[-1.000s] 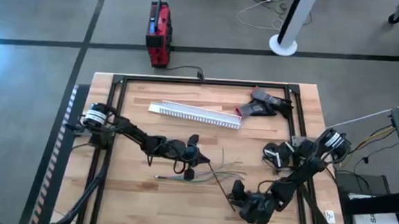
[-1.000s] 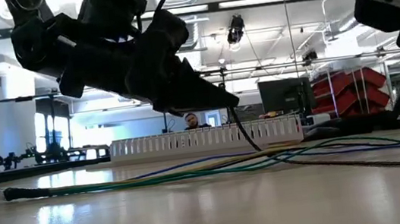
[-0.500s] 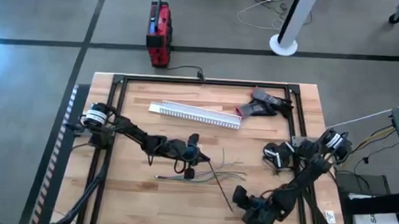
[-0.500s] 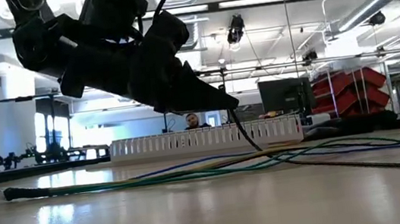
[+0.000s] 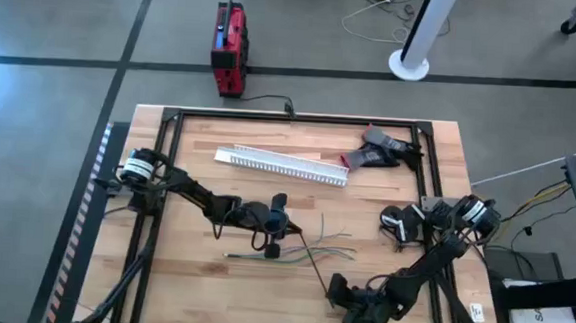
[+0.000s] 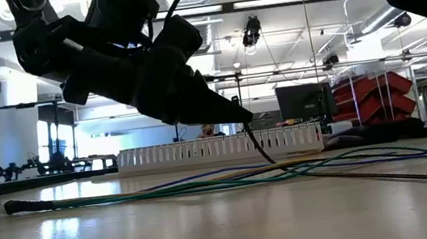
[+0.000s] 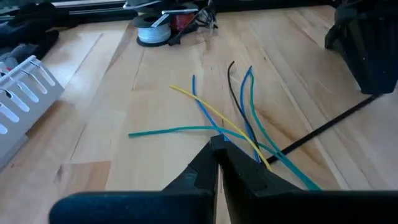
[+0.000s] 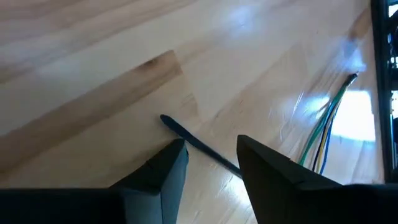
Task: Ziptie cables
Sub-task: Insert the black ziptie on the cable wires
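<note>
Pincer of the right arm [image 8: 211, 165] hangs low over the near edge of the desk [image 5: 191, 276], its two dark fingers [image 8: 163, 169] parted with nothing between them. Just ahead of that gap, in the right wrist view, the free tip of the ziptie [image 8: 193, 144] lies flat on the wood, the strip running slantwise out from between the fingers rather than square across them. From above, its long axis runs diagonally, from the cables [image 5: 298, 249] at mid-desk down toward the right arm.

The left pincer [image 7: 219, 155] sits at the middle of the desk, fingers pressed together at the point where the cables gather; it holds the far end of the ziptie there, above the bundle lying on the desk. The loose wire ends fan out beyond it, toward the right arm.

So the right arm is plainly the nearer to the ziptie's free end, and I judge the coming grasp turns on that slant: the wrist would need to turn until the fingers stand across the strip, one on each side, before closing
</note>
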Controlling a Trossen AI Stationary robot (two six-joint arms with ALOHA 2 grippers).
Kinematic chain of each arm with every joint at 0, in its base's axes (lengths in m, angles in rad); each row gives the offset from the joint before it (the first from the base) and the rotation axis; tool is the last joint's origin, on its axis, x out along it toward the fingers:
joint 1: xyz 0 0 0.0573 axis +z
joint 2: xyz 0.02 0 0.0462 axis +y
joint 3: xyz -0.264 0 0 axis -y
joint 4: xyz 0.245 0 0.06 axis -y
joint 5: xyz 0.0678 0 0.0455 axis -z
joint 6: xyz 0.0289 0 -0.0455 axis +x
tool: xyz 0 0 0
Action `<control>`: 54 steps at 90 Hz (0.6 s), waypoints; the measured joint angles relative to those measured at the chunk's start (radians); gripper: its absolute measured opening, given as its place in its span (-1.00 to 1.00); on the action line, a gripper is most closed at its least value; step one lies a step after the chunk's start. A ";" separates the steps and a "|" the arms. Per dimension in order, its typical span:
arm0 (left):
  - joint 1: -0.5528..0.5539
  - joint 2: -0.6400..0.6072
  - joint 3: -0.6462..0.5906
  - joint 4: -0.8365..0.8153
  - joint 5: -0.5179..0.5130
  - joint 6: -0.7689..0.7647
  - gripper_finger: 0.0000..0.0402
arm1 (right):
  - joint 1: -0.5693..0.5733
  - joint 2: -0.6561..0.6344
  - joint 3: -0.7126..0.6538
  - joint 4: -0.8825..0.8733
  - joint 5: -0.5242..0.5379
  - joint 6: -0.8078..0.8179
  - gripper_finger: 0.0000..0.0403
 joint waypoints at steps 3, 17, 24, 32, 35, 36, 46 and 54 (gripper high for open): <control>0.000 0.003 0.000 0.002 0.000 0.000 -1.00 | 0.000 0.001 0.001 0.003 0.005 -0.013 -0.34; 0.000 0.023 0.000 0.009 0.000 0.000 -1.00 | -0.009 0.006 0.013 -0.005 -0.023 -0.040 -0.39; 0.000 0.027 0.000 0.008 0.000 0.000 -1.00 | 0.002 0.006 0.025 -0.056 -0.024 -0.038 -0.41; 0.000 0.027 0.000 0.016 0.000 0.000 -1.00 | 0.021 0.006 0.033 -0.101 -0.017 -0.027 -0.42; 0.000 0.027 0.000 0.014 0.000 0.000 -1.00 | 0.026 0.006 0.033 -0.102 -0.018 -0.021 -0.42; 0.000 0.027 0.000 0.014 0.000 0.000 -1.00 | 0.028 0.006 0.033 -0.102 -0.018 -0.020 -0.42; 0.000 0.027 0.000 0.019 0.000 0.000 -1.00 | 0.033 0.006 0.031 -0.096 -0.034 -0.036 -0.38; 0.003 0.027 0.000 0.017 -0.002 -0.003 -1.00 | 0.028 0.010 0.027 -0.035 -0.049 -0.069 -0.35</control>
